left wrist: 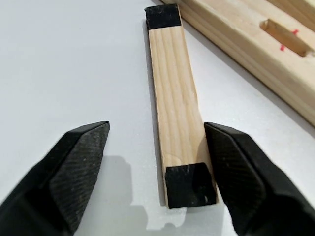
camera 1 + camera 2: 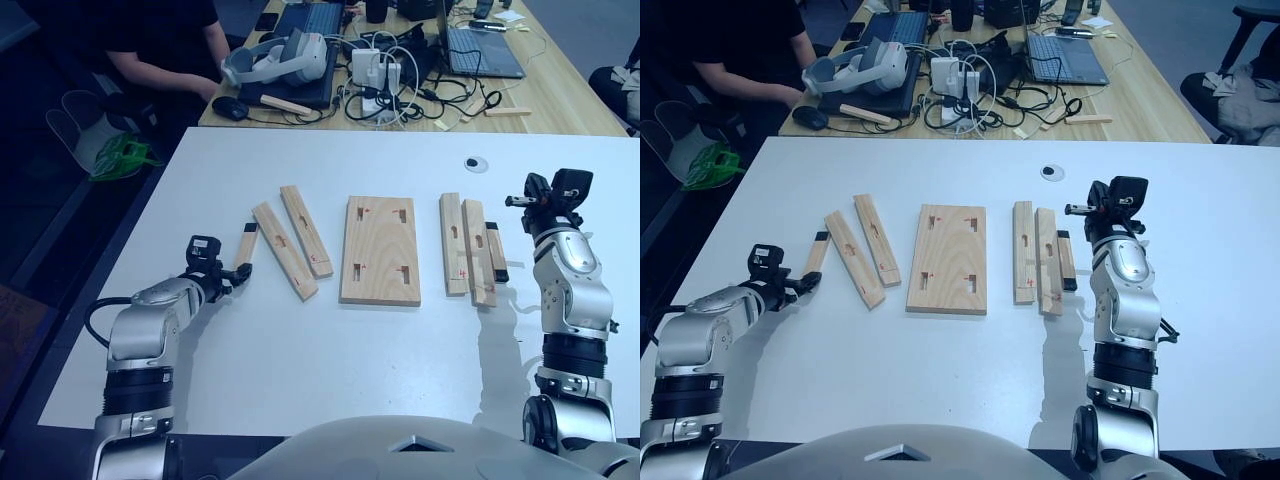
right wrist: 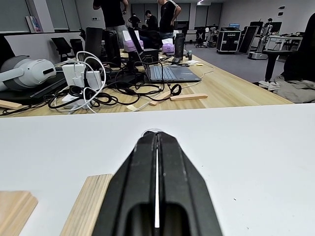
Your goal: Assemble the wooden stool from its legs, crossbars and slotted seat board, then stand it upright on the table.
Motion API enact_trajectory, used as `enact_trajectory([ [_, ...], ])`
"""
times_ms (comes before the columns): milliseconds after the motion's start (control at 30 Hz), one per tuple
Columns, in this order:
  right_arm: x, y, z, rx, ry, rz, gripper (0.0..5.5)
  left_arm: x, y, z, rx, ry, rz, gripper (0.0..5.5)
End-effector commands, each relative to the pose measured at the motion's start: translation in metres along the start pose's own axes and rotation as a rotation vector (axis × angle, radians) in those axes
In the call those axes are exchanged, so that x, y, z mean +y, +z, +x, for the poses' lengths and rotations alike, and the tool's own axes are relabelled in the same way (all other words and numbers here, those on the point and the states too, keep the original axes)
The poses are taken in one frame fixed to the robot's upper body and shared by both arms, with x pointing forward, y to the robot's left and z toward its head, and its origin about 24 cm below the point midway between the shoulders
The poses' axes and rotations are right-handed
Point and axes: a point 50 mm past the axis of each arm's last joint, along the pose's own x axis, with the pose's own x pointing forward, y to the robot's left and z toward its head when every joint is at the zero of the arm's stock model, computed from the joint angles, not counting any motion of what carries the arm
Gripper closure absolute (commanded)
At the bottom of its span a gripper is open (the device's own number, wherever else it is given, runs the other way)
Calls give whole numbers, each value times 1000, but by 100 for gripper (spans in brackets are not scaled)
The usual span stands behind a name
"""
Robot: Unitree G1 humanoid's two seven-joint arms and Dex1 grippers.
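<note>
We see all the stool parts lying flat and unassembled on the white bench (image 2: 300,340). The slotted seat board (image 2: 380,250) is in the middle. The left legs (image 2: 285,250), two slats, lie side by side and angled to the board's left. A short crossbar (image 1: 174,93) with black ends lies just beside the outer one. The right legs (image 2: 453,243), two more slats, lie side by side with a narrow gap between them on the board's right, and a second crossbar (image 2: 494,250) lies along their outer edge. The left gripper (image 1: 155,135) sits low over the bench, jaws spread and straddling the near end of the short crossbar. One finger (image 1: 236,172) is right against the wood and the other is apart. The right gripper (image 3: 156,147) hangs above the bench near the right legs, jaws pressed together and holding nothing.
</note>
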Motion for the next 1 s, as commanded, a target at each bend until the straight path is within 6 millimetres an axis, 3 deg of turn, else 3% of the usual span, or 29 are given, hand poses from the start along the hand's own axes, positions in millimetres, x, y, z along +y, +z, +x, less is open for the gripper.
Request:
enact_trajectory([
  [33, -1, 4, 1, -7, -10, -1, 550, 2, -53, 2, 230, 19, -48, 258],
  [200, -9, 4, 2, 19, -46, 30, 550, 2, -45, 5, 180, 20, -56, 335],
  [367, -24, 17, 8, -16, -137, 88, 550, 5, -27, 10, 71, 54, -59, 420],
  [500, -25, 32, 16, -72, -157, 122, 550, 6, -12, 12, -14, 72, -63, 421],
  [600, -23, 48, 21, -120, -146, 129, 550, 7, 17, 10, -166, 109, -76, 421],
  [667, -19, 58, 26, -132, -97, 135, 550, 8, 50, 4, -330, 137, -80, 421],
  [733, -3, 74, 31, -147, 42, 150, 529, 9, 95, -6, -534, 137, -51, 421],
  [833, 38, 100, 27, -146, 396, 231, 484, -7, 155, -29, -807, 56, 65, 421],
  [933, 70, 122, 8, -153, 741, 287, 426, -37, 183, -43, -967, -81, 191, 421],
  [1000, 79, 133, -1, -170, 876, 340, 398, -57, 185, -47, -1025, -170, 287, 421],
])
